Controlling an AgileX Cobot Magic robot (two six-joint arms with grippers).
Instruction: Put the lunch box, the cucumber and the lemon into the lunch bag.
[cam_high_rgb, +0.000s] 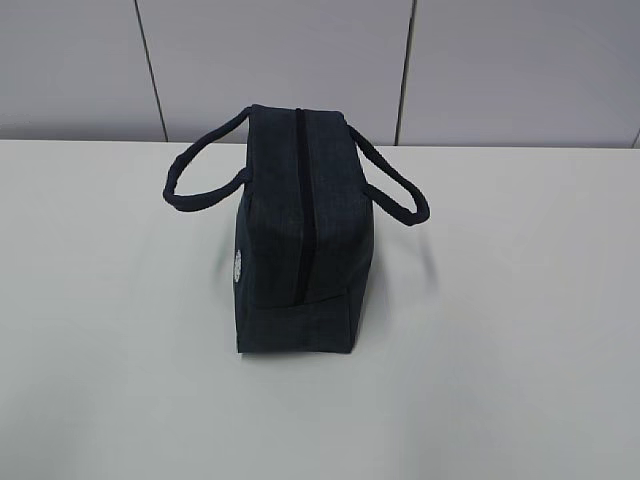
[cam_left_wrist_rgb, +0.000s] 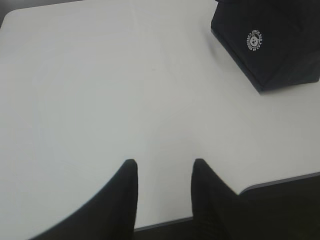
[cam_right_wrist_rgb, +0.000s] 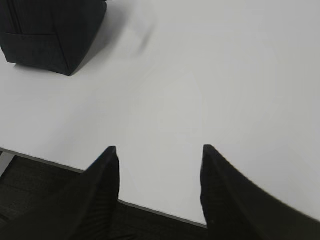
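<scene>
The dark navy lunch bag (cam_high_rgb: 298, 235) stands in the middle of the white table, its zipper running along the top and down the near end, its two loop handles spread left and right. Its white round logo shows in the left wrist view (cam_left_wrist_rgb: 254, 41); a lower corner of the bag shows in the right wrist view (cam_right_wrist_rgb: 50, 30). My left gripper (cam_left_wrist_rgb: 165, 165) is open and empty over the table's near edge, left of the bag. My right gripper (cam_right_wrist_rgb: 159, 150) is open and empty over the near edge, right of the bag. The lunch box, cucumber and lemon are out of view.
The white table (cam_high_rgb: 520, 330) has its front edge just under both grippers, as the left wrist view (cam_left_wrist_rgb: 165, 222) and the right wrist view (cam_right_wrist_rgb: 150, 210) show. A grey panelled wall (cam_high_rgb: 300, 60) stands behind the table.
</scene>
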